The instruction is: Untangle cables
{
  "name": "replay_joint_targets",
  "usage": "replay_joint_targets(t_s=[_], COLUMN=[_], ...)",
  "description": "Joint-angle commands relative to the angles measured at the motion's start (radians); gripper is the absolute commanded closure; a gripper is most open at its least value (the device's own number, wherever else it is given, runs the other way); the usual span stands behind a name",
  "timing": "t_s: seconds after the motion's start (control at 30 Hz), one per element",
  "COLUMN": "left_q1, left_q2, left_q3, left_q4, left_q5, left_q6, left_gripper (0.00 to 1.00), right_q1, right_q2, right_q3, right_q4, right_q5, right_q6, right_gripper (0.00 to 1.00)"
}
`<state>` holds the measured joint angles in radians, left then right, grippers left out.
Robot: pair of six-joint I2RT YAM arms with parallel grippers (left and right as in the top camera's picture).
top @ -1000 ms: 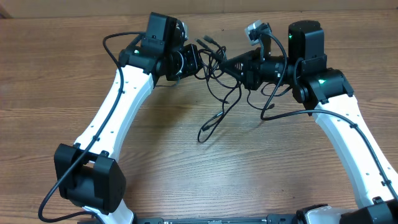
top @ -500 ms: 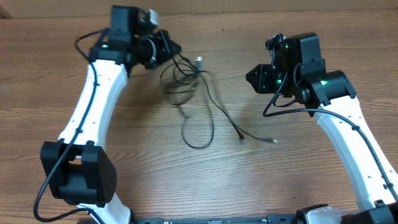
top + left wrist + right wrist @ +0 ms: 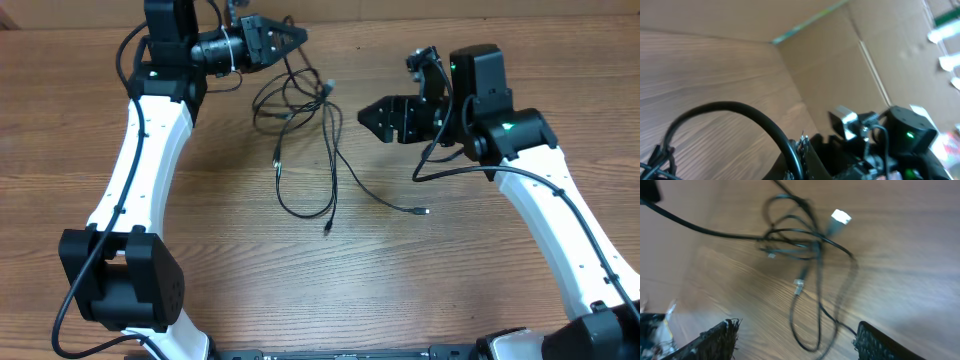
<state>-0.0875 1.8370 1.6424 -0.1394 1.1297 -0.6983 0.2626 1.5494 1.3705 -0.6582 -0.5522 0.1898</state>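
Observation:
The cables (image 3: pixel 292 100) form a small knot of thin black cords near the table's far middle. Two loose strands run toward me, one ending in a plug tip (image 3: pixel 328 228), the other in a metallic tip (image 3: pixel 424 211). My left gripper (image 3: pixel 294 35) is above the table's far middle, shut on one cord that leads down into the knot; the left wrist view shows that cord (image 3: pixel 760 122) arching out of the shut left gripper (image 3: pixel 801 150). My right gripper (image 3: pixel 366 113) stands open and holds nothing, to the right of the knot. Between its fingers (image 3: pixel 720 337), the right wrist view shows the blurred cables (image 3: pixel 800 242) and a pale plug (image 3: pixel 840 216).
A wooden table (image 3: pixel 320 290) carries everything. Thick black cables run along both white arms (image 3: pixel 140 170). A cardboard wall (image 3: pixel 840 55) stands behind the table's far edge. The right arm's camera and body (image 3: pixel 905 132) appear in the left wrist view.
The right gripper opened and let go of the cables. The left gripper lifted its cord higher and slightly toward the table's far side.

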Motion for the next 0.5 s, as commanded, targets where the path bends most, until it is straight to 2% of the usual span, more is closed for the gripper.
replay_joint_targets(t_s=[0.0, 0.07, 0.27, 0.47], left_q1=[-0.038, -0.051, -0.092, -0.125], left_q2=[-0.044, -0.067, -0.143, -0.244], left_q3=[0.010, 0.010, 0.010, 0.010], left_q4=[0.032, 0.032, 0.033, 0.032], left_q5=[0.080, 0.068, 0.037, -0.014], left_q6=[-0.028, -0.027, -0.050, -0.053], left_gripper=[0.96, 0.96, 0.96, 0.96], right_q1=[0.025, 0.027, 0.045, 0.090], right_q2=[0.032, 0.045, 0.121, 0.222], right_q3=[0.009, 0.008, 0.008, 0.008], right_q4=[0.080, 0.134, 0.392, 0.445], right_q5=[-0.071, -0.069, -0.044, 0.292], right_q6=[-0.002, 0.018, 0.224, 0.467], right_gripper=[0.23, 0.20, 0.18, 0.18])
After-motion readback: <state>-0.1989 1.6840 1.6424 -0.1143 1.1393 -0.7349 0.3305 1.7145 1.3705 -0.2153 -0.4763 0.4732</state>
